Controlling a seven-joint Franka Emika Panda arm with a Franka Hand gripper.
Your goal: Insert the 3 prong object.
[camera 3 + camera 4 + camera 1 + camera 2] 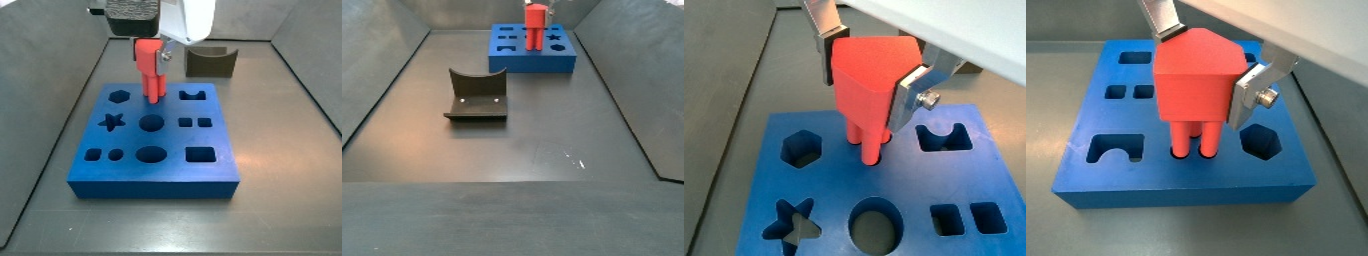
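Observation:
The 3 prong object point(869, 75) is a red-orange piece with narrow parallel prongs pointing down. My gripper point(869, 68) is shut on its thick upper body, with a silver finger point(914, 85) on each side. The piece stands upright over the blue block point(994, 180). In a wrist view the prong tips point(1193, 145) stand in small dark holes between the arch slot point(1116, 150) and the hexagon hole point(1260, 142). In one side view the piece point(150, 68) point(536, 18) reaches the block's top point(154, 182) point(556, 64) in its far row, in the other in its near row.
The block also has a hexagon hole point(802, 148), a star hole point(794, 222), an oval hole point(875, 222), two small rectangles point(967, 218) and an arch slot point(945, 135). The dark fixture point(476, 97) point(211, 62) stands on the floor apart from the block. Grey walls surround the floor.

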